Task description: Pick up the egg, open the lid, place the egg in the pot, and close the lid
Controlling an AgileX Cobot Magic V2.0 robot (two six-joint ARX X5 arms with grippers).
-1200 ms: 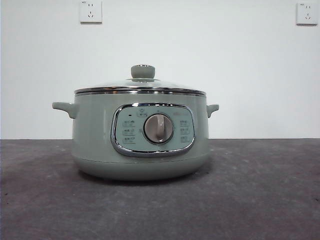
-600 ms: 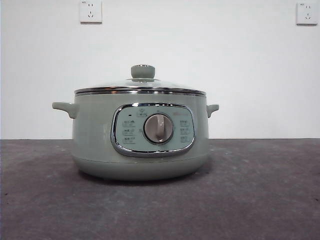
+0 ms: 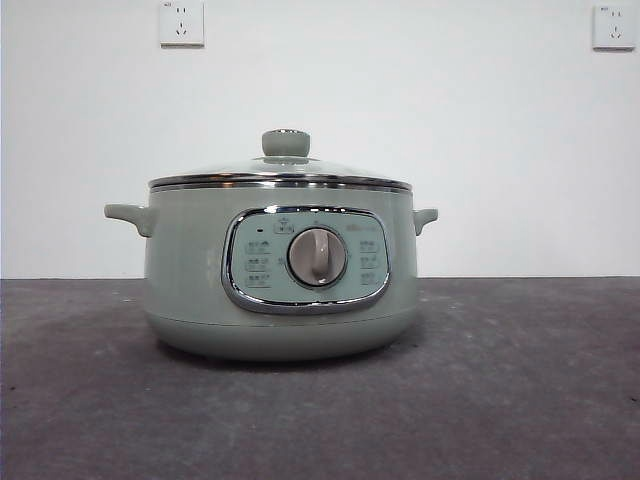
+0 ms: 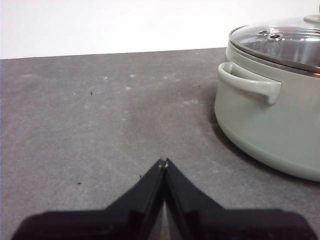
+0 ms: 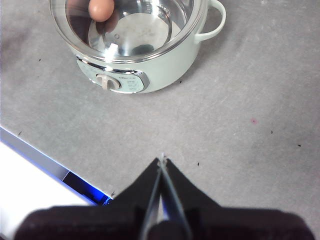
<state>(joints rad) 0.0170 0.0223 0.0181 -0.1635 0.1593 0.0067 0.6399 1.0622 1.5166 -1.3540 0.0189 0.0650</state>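
Inside the pale sage-green round pot (image 5: 150, 65), under its clear glass lid (image 3: 280, 172), lies the reddish-brown egg (image 5: 101, 8); left claw (image 4: 163, 162) and right claw (image 5: 162, 161) both closed, empty, above the grey desk (image 3: 520, 380).

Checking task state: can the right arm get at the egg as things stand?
Probably not directly: the egg appears inside the pot, under the closed lid. The right tool hangs high, shut.

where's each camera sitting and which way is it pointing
Front view: low, at table height, looking level at the pot and lid; no robot parts.
Left wrist view: low beside the pot, facing its side handle; shut left gripper.
Right wrist view: high, looking down through the lid at the egg; shut right gripper.
All share the pot.
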